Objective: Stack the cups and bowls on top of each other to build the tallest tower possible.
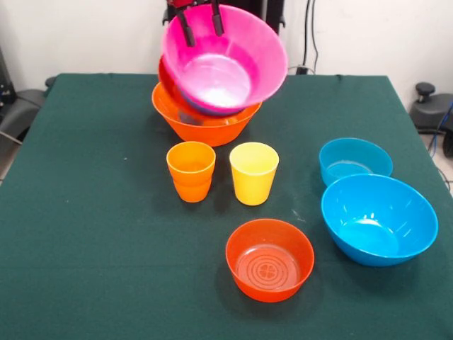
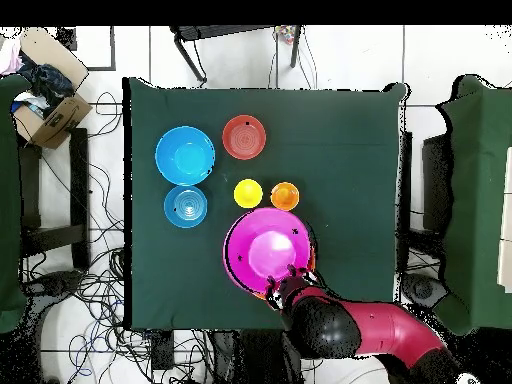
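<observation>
Nearest your camera sits a red-orange bowl (image 1: 270,259), upright and alone on the green counter (image 1: 92,234); take it as your landmark. Beyond it, toward the robot, you have the yellow cup (image 1: 253,172) and, to that cup's left in the front view, the orange cup (image 1: 191,171) with its stepped base; both stand upright, close together without touching. To the right of the red-orange bowl in the front view lies a large blue bowl (image 1: 379,218), and just behind that one a second, somewhat smaller blue bowl (image 1: 354,161); their rims look very close, though you cannot tell whether they touch.

Farther back from your landmark, past the two cups, stands the tower (image 1: 209,99). Its base is the big orange bowl (image 1: 205,124), resting on the counter. A red-orange rim (image 1: 165,76) shows inside it on the left, and something blue peeks out lower in the pile, too hidden to name. On top sits the big pink bowl (image 1: 223,60), tilted steeply so its mouth faces your camera.

Your gripper (image 1: 201,23) comes down over the far rim of the pink bowl, both dark fingers inside, wide open. From overhead, the gripper (image 2: 283,283) and red arm (image 2: 370,335) reach the pink bowl (image 2: 268,250) from the robot's side
</observation>
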